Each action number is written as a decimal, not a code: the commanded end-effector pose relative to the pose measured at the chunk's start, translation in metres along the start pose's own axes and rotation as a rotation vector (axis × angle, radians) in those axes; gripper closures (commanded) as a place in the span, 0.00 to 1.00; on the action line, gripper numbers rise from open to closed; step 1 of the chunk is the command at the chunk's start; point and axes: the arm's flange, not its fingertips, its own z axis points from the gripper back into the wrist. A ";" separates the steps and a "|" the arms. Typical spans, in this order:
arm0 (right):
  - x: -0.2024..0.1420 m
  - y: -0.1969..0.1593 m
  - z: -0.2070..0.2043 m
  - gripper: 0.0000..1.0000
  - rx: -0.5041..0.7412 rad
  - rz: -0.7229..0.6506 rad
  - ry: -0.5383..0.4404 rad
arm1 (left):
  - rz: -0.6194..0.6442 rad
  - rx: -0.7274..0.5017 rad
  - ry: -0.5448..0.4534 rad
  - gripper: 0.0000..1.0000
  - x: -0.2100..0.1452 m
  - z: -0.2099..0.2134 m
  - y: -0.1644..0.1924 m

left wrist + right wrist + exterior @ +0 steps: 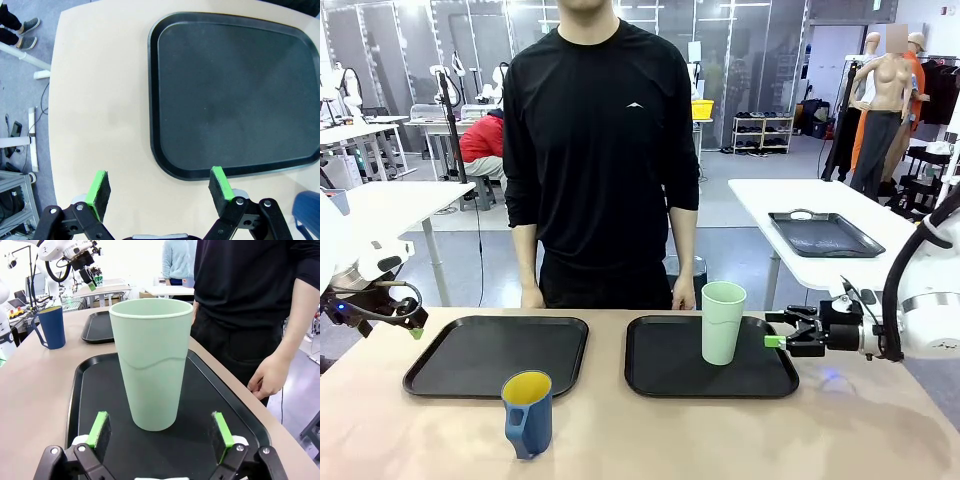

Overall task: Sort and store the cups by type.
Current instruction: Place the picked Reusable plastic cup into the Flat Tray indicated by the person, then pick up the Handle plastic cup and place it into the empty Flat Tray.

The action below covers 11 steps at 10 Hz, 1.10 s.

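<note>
Front view first: where do the two cups stand?

The tall pale mint-green plastic tumbler point(723, 322) stands upright on the right-hand black plastic tray point(660, 372), near that tray's middle. The shorter dark-blue plastic cup point(528, 413), yellow inside and with a handle, stands upright on the bare light-wood surface point(650, 440) near its robot-side edge, just off the near right corner of the left-hand black plastic tray point(450, 365).

And the right gripper point(778, 332)?

It lies level over the right tray's right rim, pointing at the tumbler. In the right wrist view its fingers are spread wide, with the tumbler just ahead, in line with the gap and touching neither finger.

The left gripper point(416, 330)?

Near the surface's left edge, above it. The left wrist view shows its fingers spread with nothing between them, bare surface and a rim of the left tray below.

The person point(600, 150)?

Standing at the far edge, one hand point(683, 297) hanging just behind the right tray
</note>
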 end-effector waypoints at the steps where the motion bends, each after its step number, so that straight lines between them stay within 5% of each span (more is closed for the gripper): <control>1: 0.000 -0.002 -0.003 0.00 0.002 0.001 -0.005 | 0.002 0.001 0.002 0.00 0.000 -0.001 0.001; 8: -0.001 0.000 -0.001 0.00 0.001 -0.002 0.000 | 0.002 0.001 0.002 0.00 0.000 -0.001 0.001; 9: 0.013 0.035 0.007 0.00 -0.004 0.100 0.345 | 0.002 0.001 0.002 0.00 0.000 -0.001 0.001; 11: 0.042 0.082 0.026 0.00 -0.025 0.137 0.527 | 0.002 0.001 0.002 0.00 0.000 -0.001 0.001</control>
